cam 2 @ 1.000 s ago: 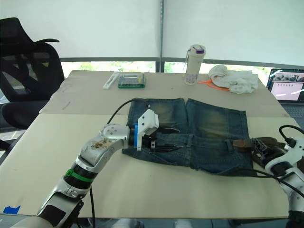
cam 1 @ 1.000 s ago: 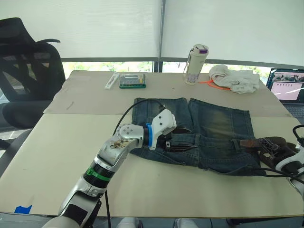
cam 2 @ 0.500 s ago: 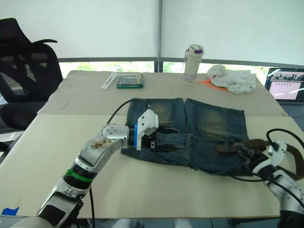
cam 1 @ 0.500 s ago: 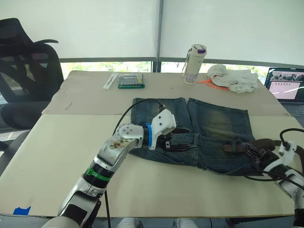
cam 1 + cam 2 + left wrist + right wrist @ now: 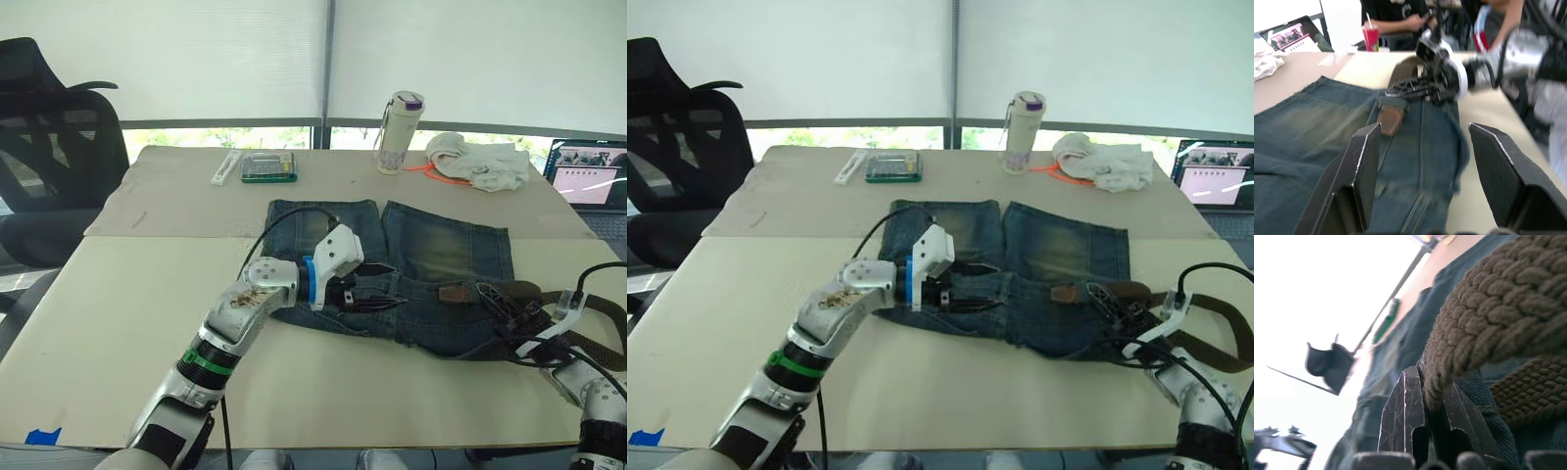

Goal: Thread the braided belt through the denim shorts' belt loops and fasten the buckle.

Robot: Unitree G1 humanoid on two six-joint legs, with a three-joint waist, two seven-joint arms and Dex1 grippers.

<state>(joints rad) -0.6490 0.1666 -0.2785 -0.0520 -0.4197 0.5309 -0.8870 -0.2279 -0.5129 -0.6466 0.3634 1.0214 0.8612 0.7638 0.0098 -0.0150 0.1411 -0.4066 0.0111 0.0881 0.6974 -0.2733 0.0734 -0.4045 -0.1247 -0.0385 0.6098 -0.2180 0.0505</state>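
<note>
The dark brown braided belt (image 5: 1484, 308) is clenched in the right tool (image 5: 505, 315), its tan tip (image 5: 452, 293) laid on the blue denim shorts (image 5: 431, 259) for feeding along the waistband. Opposite, the released left tool (image 5: 377, 302) hovers over that waistband. Beyond, a white bottle (image 5: 396, 133) stands clear on the table (image 5: 118, 294).

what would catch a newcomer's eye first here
The shorts lie flat mid-table, with the left gripper open over the waistband. At the shorts' right edge the right gripper is shut on the belt, its tan tip lying on the denim.
</note>
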